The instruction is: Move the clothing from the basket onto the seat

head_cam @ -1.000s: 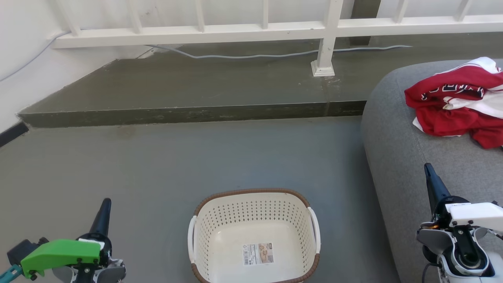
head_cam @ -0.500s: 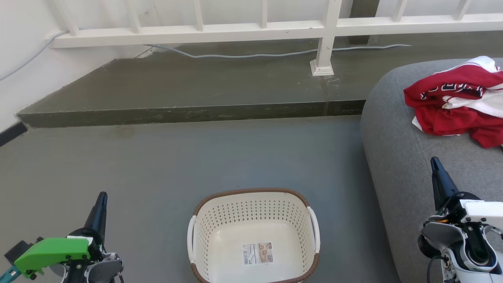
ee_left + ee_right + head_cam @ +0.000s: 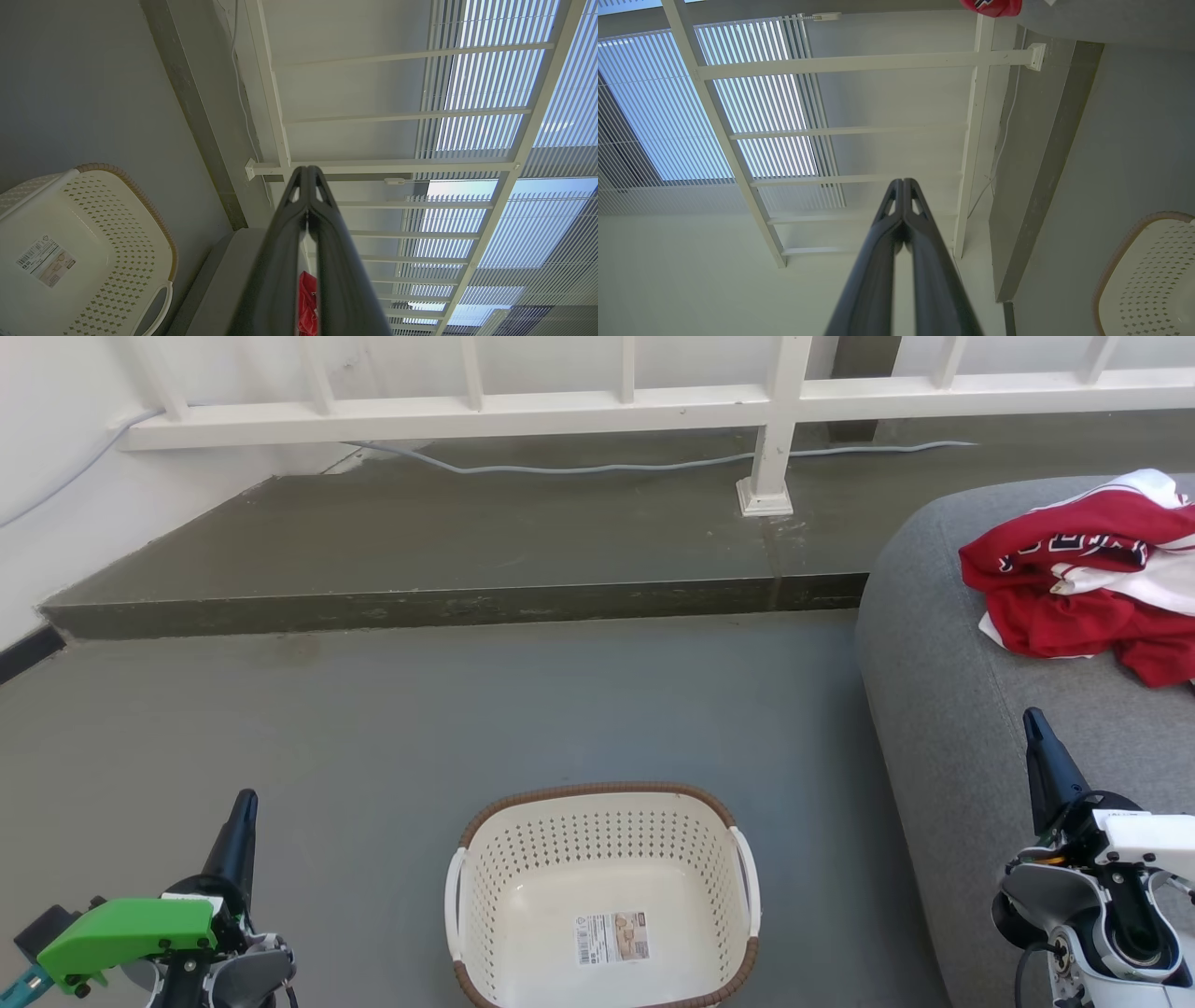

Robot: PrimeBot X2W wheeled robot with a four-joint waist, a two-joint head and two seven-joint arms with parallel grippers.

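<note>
Left gripper point(image 3: 246, 798) lower left of head view; fingers pressed together tip to tip, holding nothing, touching nothing; it points up the frame over the floor point(image 3: 420, 709), well apart from the basket; left wrist view agrees, both fingers meeting at the tip.

Basket point(image 3: 597, 791) bottom centre, upright on the floor; inside it just the label point(image 3: 613, 938) on its bottom.

Behind it, across the upper frame: step point(image 3: 420, 607), cable point(image 3: 597, 469) lying along it, white railing point(image 3: 467, 406) above.

Seat point(image 3: 943, 709) fills the right side; its rounded edge is near the basket's right handle, with a strip of floor between them.

Clothing point(image 3: 1074, 579) bunched in a heap on top of the seat, upper right, partly cut by the frame edge; red with white trim, dark lettering showing on one fold.

Right gripper point(image 3: 1032, 719) lower right, in front of the seat; fingers closed flush, holding nothing; tip points up the frame, well short of the clothing; right wrist view shows the same closed pair.

Versus a second ago: left gripper tip sits a bit higher in the frame; right gripper tip is also higher and slightly further right; over the last half second neither has shifted; both were closed then too; basket, seat and clothing are in the same places.
</note>
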